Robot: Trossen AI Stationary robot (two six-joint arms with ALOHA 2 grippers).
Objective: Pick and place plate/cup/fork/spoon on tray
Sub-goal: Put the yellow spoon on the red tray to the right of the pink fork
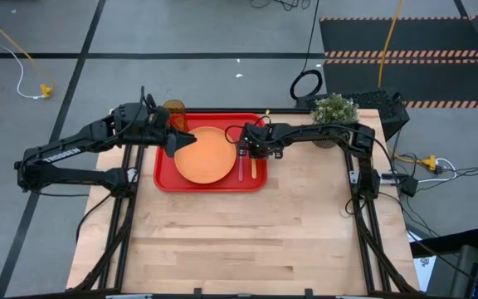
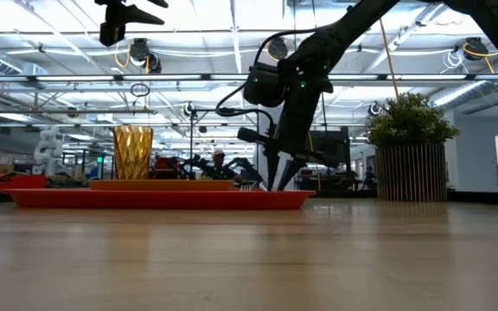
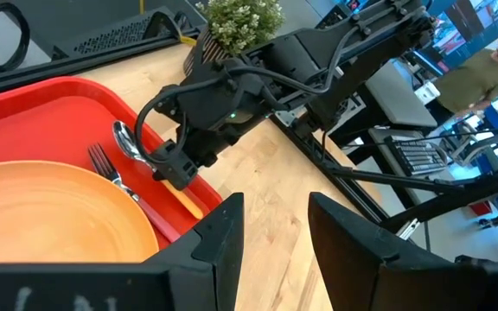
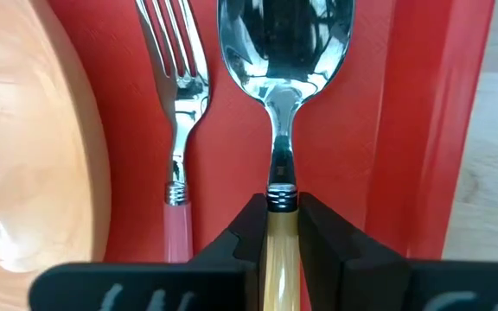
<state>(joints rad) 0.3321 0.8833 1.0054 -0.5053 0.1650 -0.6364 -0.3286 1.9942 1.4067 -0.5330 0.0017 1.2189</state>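
The red tray (image 1: 166, 178) lies at the table's far middle. The orange plate (image 1: 204, 155) rests flat on it, and the amber cup (image 1: 174, 112) stands upright on its far left corner. The pink-handled fork (image 4: 178, 130) and the orange-handled spoon (image 4: 284, 52) lie side by side on the tray floor to the right of the plate. My right gripper (image 1: 251, 149) is down at the tray, shut on the spoon. My left gripper (image 3: 275, 233) is open and empty, held high over the plate's left part (image 1: 182, 143). My right gripper pinches the spoon's orange handle just below its metal collar (image 4: 280, 226) between its two fingers. The fingers come from above, pointing down, and lie across the handle. The spoon lies along the tray floor, its bowl (image 4: 285, 43) toward the table's far edge.
A potted green plant (image 1: 334, 110) stands at the table's far right, close behind my right arm. The tray's right rim (image 4: 422, 130) runs close beside the spoon. Bare wood table (image 1: 239, 241) stretches from the tray to the near edge.
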